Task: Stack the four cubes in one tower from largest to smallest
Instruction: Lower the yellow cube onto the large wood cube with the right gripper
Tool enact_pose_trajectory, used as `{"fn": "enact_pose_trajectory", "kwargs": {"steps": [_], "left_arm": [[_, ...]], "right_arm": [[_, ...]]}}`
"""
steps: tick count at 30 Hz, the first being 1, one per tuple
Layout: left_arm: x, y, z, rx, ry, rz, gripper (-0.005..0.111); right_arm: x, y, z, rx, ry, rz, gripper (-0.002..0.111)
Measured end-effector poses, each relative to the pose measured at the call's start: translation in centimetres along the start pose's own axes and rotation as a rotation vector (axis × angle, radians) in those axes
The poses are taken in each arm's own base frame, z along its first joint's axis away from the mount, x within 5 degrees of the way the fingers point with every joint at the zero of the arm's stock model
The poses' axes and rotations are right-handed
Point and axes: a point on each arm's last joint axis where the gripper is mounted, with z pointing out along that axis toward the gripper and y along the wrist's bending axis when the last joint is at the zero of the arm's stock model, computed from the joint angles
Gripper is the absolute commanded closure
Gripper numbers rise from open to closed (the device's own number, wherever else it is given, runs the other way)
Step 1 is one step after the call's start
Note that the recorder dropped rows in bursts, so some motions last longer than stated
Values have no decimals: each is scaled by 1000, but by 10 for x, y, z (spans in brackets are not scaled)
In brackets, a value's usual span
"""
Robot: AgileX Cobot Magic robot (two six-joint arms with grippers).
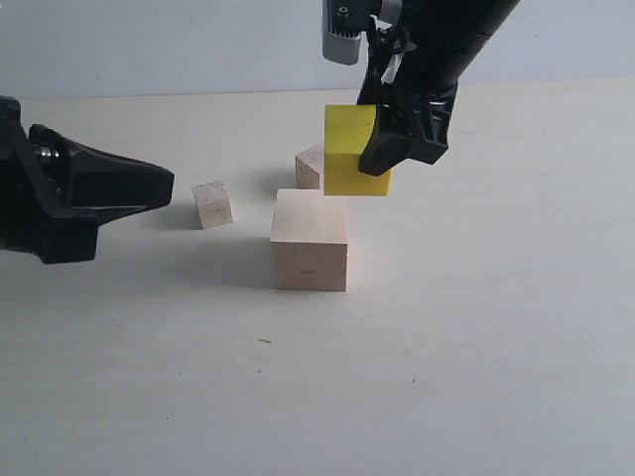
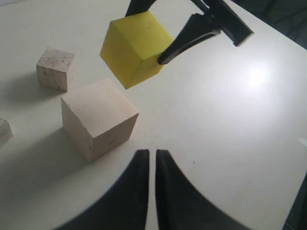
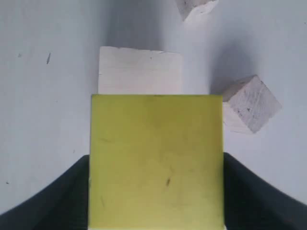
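- Right gripper [image 1: 375, 144] of the two-armed robot clamps a bright yellow medium cube [image 1: 349, 149] between its black fingers, one finger on each of two opposite faces; the jaws stand as wide as the cube itself
- The yellow cube hangs clear of the pale table [image 1: 476, 357]; in the left wrist view it is tilted and lifted, apart from everything beneath it
- A large pale wooden cube [image 1: 310, 243] sits flat on the table, upright, nothing on its top face; in the exterior view the yellow cube's lower edge sits just above and behind this block's far right corner, not resting on it
- The right wrist view shows the big wooden block only partly covered by the yellow cube, so the two are not squarely lined up
- One small pale speckled wooden cube [image 1: 212, 204] stands alone on the table to the left of the large block, near it but not touching
- A second small pale wooden cube [image 1: 311, 167] lies behind the large block, partly hidden by the yellow cube in the exterior view
- Left gripper [image 2: 152, 158] hovers high at the left of the scene, its dark fingers drawn almost together with only a thin slit between them; it grips nothing and points toward the large block
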Motion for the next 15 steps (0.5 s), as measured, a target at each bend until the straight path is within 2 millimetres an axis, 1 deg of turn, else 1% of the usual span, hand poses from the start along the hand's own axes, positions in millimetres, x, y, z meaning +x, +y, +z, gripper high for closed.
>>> {"fn": "enact_pose_trajectory", "kwargs": {"steps": [3, 11, 14, 15], "left_arm": [[1, -3, -4, 13, 7, 17, 99], [-1, -7, -13, 7, -19, 36, 99], [0, -6, -13, 6, -17, 35, 99], [0, -6, -13, 6, -16, 33, 99]], "right_arm": [[-1, -1, 7, -21, -16, -3, 108], [-5, -2, 12, -37, -66, 8, 108], [-14, 2, 28, -57, -66, -16, 108], [-15, 2, 30, -58, -67, -18, 108]]}}
